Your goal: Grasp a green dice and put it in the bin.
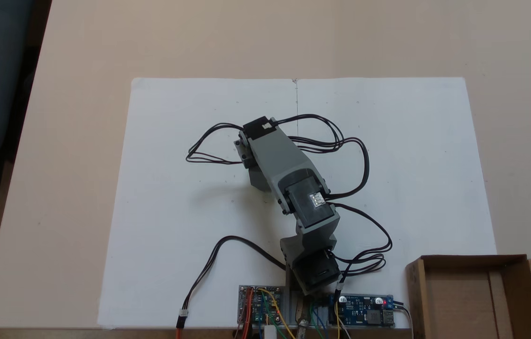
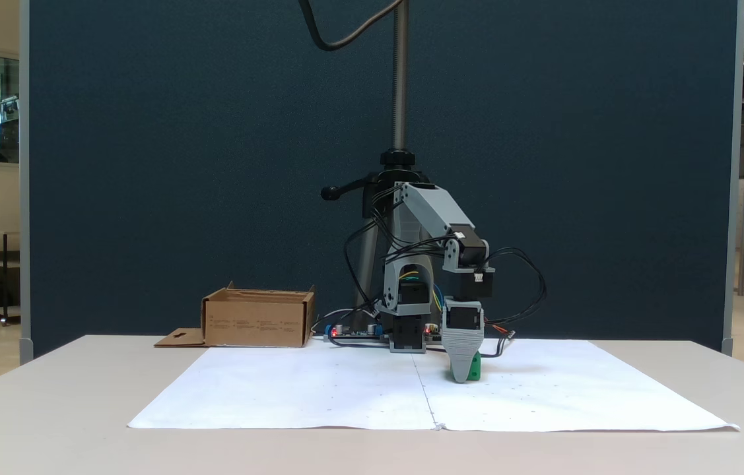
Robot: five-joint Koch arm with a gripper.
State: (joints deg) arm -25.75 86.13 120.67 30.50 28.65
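Note:
In a fixed view my gripper points straight down, its tip on the white paper right of the centre crease. The green dice peeks out at the right side of the grey finger, down at paper level. Only one jaw faces that camera, so whether it is closed on the dice is unclear. From above, the grey arm covers both gripper and dice. The bin, a brown cardboard box, stands over a corner of the paper beside the arm's base, and its wall sits at the lower right seen from above.
White paper sheets cover the middle of the beige table. Black cables loop around the arm. Circuit boards lie by the base near the table edge. A stand pole and a dark blue partition rise behind.

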